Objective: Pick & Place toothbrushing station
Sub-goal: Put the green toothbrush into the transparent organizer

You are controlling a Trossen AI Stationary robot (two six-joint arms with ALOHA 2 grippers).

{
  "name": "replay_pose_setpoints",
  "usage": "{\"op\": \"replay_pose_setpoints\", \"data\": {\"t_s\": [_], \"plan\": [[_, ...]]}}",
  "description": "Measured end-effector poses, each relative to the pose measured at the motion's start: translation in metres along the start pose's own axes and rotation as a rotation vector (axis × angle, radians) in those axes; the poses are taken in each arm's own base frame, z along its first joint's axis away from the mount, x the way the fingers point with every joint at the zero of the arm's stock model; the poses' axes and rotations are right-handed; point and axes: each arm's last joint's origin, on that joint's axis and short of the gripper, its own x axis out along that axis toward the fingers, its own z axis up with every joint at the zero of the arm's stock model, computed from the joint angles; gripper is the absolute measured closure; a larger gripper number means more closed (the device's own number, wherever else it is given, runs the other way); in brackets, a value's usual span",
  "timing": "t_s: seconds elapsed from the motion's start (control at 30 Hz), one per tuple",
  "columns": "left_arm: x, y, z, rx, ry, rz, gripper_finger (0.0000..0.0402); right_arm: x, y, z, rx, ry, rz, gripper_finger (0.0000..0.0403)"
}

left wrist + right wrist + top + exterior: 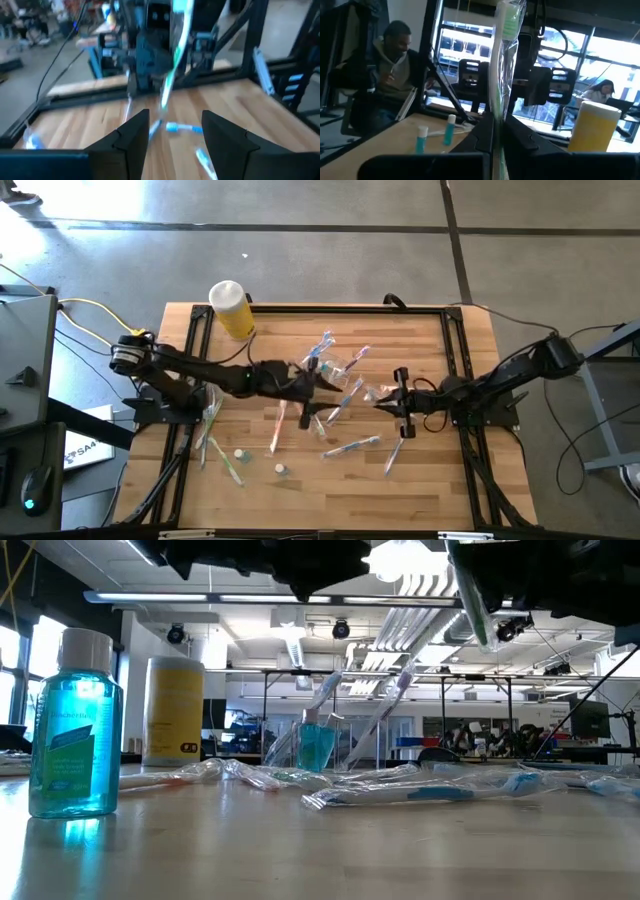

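Observation:
The clear holder cup (345, 366) stands at the table's middle with a few toothbrushes leaning in it; it also shows in the low view (318, 746). Several wrapped pastel toothbrushes (352, 446) lie flat around it. My right gripper (382, 400) is to the right of the cup, shut on a wrapped green toothbrush (506, 30). My left gripper (322, 388) is open and empty just left of the cup, and its fingers (131, 136) face the right gripper and the green toothbrush (176, 47). My right gripper pinches the green toothbrush's handle (496, 117) between its two fingers, through the clear wrapper. The fingers come about level from the table's right side and lie across the brush. The brush stands upright, head above the fingers, and is lifted clear of the table (472, 600).
A yellow cylinder with a white cap (232, 308) stands at the far left. Two small blue bottles (282, 469) stand near the front edge, one of them close in the low view (75, 730). More toothbrushes (212, 430) lie at the left. A black frame (330, 310) runs around the table. People sit beyond the table (390, 75).

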Motion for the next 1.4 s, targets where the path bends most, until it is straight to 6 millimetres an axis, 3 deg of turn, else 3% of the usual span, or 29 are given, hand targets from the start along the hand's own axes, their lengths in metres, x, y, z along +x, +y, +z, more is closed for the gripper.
{"op": "replay_pose_setpoints", "data": {"t_s": [0.17, 0.4, 0.83, 1.17, 1.4], "plan": [[0.007, 0.014, -0.004, -0.012, -0.08, -0.023, 0.0226, 0.004, 0.0, 0.001, -0.042, 0.0, -0.004, 0.039], [0.025, 0.016, -0.005, -0.005, -0.144, -0.049, 0.0222, 0.005, -0.008, 0.0, -0.059, 0.008, -0.045, 0.039], [0.04, 0.023, 0.01, 0.043, -0.169, 0.017, 0.0111, 0.005, -0.021, -0.008, -0.081, 0.071, -0.091, 0.039], [0.039, 0.025, 0.013, 0.126, -0.186, 0.073, 0.0107, 0.005, -0.023, -0.01, -0.097, 0.089, -0.096, 0.039], [0.053, 0.025, 0.0, 0.129, -0.202, 0.078, 0.0107, 0.006, -0.023, -0.01, -0.124, 0.101, -0.092, 0.039]]}}
